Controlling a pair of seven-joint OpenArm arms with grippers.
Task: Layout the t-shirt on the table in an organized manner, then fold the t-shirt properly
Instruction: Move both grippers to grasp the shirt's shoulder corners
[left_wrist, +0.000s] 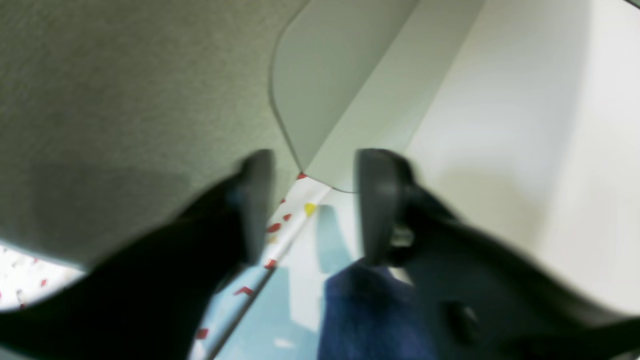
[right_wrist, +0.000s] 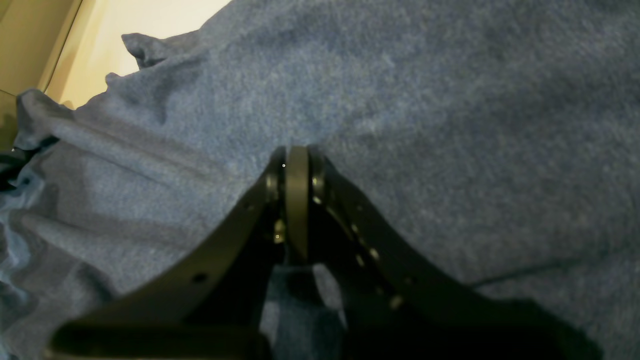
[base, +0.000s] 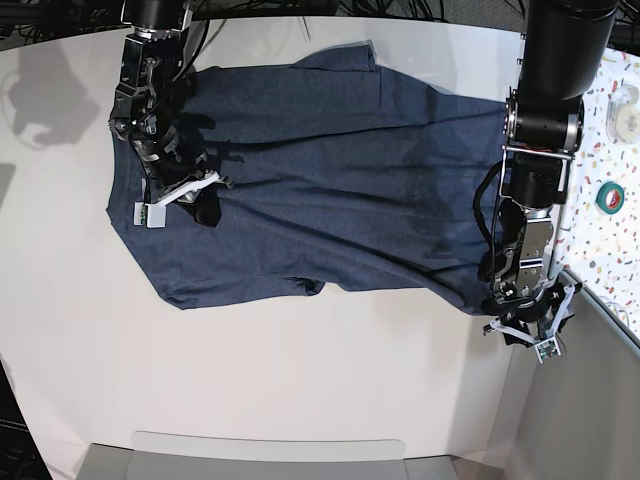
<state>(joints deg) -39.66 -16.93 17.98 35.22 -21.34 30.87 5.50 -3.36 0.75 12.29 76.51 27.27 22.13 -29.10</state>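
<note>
The dark navy t-shirt (base: 320, 170) lies spread on the white table (base: 300, 380), plain side up, with long creases running across it. My right gripper (base: 205, 205) rests on the shirt's left part. In the right wrist view its fingers (right_wrist: 297, 165) are pressed together on the blue cloth (right_wrist: 450, 125). My left gripper (base: 515, 325) hangs at the shirt's lower right corner, by the table's edge. In the left wrist view it (left_wrist: 312, 170) is open, nothing between the fingers, with a corner of the shirt (left_wrist: 370, 310) just below it.
A speckled terrazzo strip (base: 615, 160) runs along the right, with a teal tape roll (base: 612, 195) on it. A grey panel (base: 570, 420) stands at the lower right, close to the left gripper. A grey board (base: 270, 455) lies along the table's near edge.
</note>
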